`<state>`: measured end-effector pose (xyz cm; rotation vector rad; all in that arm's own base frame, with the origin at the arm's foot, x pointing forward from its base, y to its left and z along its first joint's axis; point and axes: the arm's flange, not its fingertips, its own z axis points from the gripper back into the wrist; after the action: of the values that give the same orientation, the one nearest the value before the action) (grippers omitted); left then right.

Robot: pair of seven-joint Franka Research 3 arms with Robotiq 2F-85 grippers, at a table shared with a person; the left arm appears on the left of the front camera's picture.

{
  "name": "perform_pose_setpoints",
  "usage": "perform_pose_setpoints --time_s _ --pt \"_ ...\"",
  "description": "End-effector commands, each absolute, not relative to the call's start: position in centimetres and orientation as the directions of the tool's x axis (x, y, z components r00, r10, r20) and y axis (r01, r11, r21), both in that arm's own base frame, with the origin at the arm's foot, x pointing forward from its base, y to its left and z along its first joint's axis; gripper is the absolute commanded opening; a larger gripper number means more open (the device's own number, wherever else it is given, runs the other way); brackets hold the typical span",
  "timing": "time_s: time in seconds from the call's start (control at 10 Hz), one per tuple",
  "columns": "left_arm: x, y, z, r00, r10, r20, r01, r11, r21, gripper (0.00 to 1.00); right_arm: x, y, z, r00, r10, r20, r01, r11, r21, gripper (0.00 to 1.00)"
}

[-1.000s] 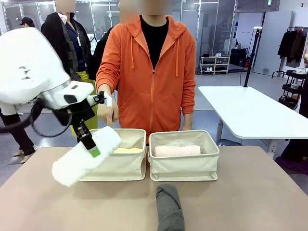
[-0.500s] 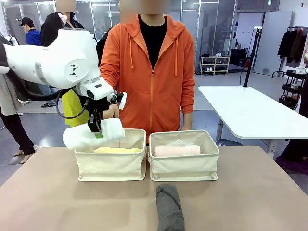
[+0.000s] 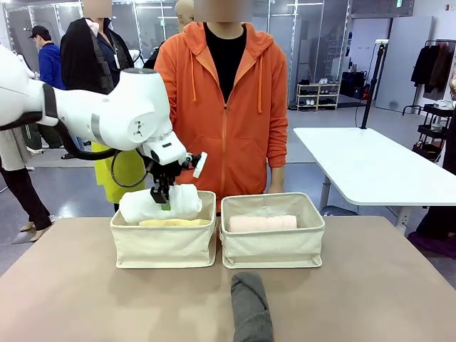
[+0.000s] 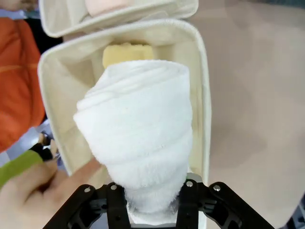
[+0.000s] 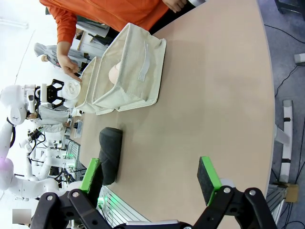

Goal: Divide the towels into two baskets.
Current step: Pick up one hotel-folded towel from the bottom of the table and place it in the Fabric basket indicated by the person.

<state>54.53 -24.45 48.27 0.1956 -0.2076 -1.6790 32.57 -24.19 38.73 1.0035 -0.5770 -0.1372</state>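
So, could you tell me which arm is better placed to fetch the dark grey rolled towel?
Probably the right arm. Its jaws are open and empty, with the dark grey rolled terry towel lying nearby; the left jaws are shut on the white rolled terry towel above the left cream canvas basket.

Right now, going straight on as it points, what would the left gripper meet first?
Probably the pale yellow towel in the basket below; the white towel in the left gripper would touch first, though depth is unclear.

Left tool [image 3: 163,197] grips white towel [image 3: 159,202] above left basket [image 3: 164,242] holding yellow towel [image 3: 174,222]; pink towel [image 3: 261,223] in right basket [image 3: 273,245], grey towel [image 3: 251,308] on bench [image 3: 370,292].
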Motion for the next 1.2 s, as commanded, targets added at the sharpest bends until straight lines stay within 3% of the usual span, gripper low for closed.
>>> perform_pose_setpoints --time_s 0.0,0.2,0.3,0.5,0.6,1.0,1.1 --pt "56.0 -24.5 47.2 -0.147 -0.989 -0.031 0.956 -0.15 0.252 0.37 32.5 -24.1 38.9 0.842 -0.363 0.399 -0.162 0.536 0.829 1.0" --pt "56.3 -25.0 45.6 -0.159 -0.987 -0.035 0.963 -0.162 0.214 0.37 32.5 -24.1 38.9 0.842 -0.363 0.399 -0.162 0.536 0.829 1.0" --pt "56.3 -25.1 45.3 -0.156 -0.987 -0.037 0.966 -0.16 0.202 0.5 32.5 -24.1 38.9 0.842 -0.363 0.399 -0.162 0.536 0.829 1.0" --pt "56.0 -25.1 45.4 -0.137 -0.989 -0.057 0.967 -0.146 0.207 0.93 32.5 -24.1 38.9 0.842 -0.363 0.399 -0.162 0.536 0.829 1.0" --pt "56.0 -25.2 45.3 -0.135 -0.989 -0.053 0.968 -0.143 0.206 1.0 32.5 -24.1 38.9 0.842 -0.363 0.399 -0.162 0.536 0.829 1.0" --pt "55.3 -25.0 46.1 -0.095 -0.994 -0.046 0.962 -0.104 0.251 1.0 32.5 -24.1 38.9 0.842 -0.363 0.399 -0.162 0.536 0.829 1.0" --pt "55.9 -25.6 45.1 -0.139 -0.99 -0.025 0.967 -0.141 0.214 1.0 32.5 -24.1 38.9 0.842 -0.363 0.399 -0.162 0.536 0.829 1.0"
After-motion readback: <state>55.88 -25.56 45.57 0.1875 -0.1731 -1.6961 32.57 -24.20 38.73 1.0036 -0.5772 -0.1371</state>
